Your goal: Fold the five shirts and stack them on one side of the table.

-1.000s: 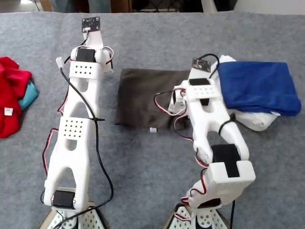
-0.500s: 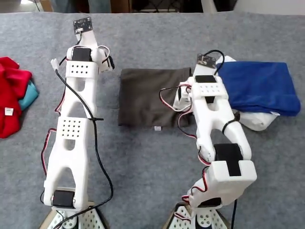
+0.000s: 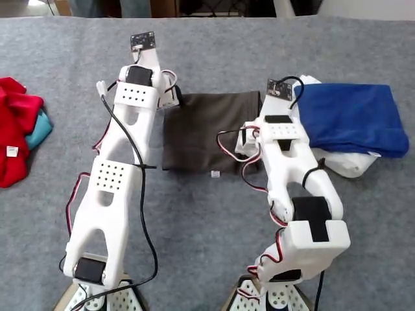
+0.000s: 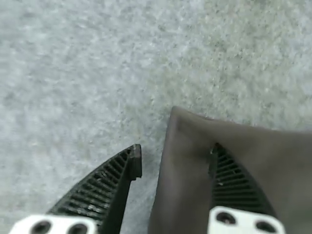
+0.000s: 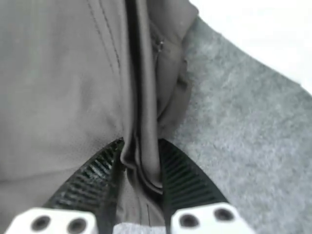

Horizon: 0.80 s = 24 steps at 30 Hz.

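At the far left edge of the grey table [image 3: 207,233], a red shirt [image 3: 13,129] lies crumpled in a heap. A teal shirt [image 3: 41,128] is bunched against the side of it that faces the arms and partly sits under it.

Next comes the left arm [image 3: 113,188], stretched out over the table and leaning toward the middle. The left gripper [image 4: 175,148] is spread wide at a far corner of the dark shirt [image 3: 204,126]. One of its fingers [image 4: 109,187] stands over bare table just beside the cloth, the other is over the shirt itself, and the corner lies between them, ungripped.

The dark shirt sits in the middle of the table, between the two arms. It is a roughly square, partly folded piece, with a small white tag [image 3: 213,173] at its near edge.

The right arm [image 3: 292,162] reaches over that shirt's right edge. The right gripper [image 5: 140,146] is pinched narrow on a raised fold of the dark cloth, which runs up between the two fingers [image 5: 187,180].

Farthest right, just beside the right arm, a folded blue shirt [image 3: 353,116] lies on top of a white shirt [image 3: 350,163]. The white one shows along the blue shirt's near edge and at its far corner.
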Each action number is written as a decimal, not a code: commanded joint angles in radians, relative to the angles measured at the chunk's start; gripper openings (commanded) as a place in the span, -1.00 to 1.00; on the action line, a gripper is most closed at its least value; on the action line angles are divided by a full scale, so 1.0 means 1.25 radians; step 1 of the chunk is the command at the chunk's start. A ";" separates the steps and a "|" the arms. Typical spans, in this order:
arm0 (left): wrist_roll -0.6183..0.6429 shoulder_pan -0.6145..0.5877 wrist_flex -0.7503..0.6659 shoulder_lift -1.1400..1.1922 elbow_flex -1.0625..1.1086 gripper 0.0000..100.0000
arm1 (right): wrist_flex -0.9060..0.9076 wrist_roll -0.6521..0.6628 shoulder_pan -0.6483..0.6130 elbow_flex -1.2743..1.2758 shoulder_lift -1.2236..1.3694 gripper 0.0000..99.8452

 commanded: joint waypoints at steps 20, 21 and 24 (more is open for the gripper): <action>0.118 0.024 -0.200 -0.011 0.090 -0.95 | -0.011 0.038 -0.001 -0.026 -0.009 -0.97; 0.118 0.025 -0.200 -0.014 0.089 -0.95 | -0.011 0.038 -0.001 -0.033 -0.009 -0.97; 0.118 0.025 -0.185 -0.029 0.037 -0.95 | 0.015 0.039 0.000 -0.062 -0.023 -0.97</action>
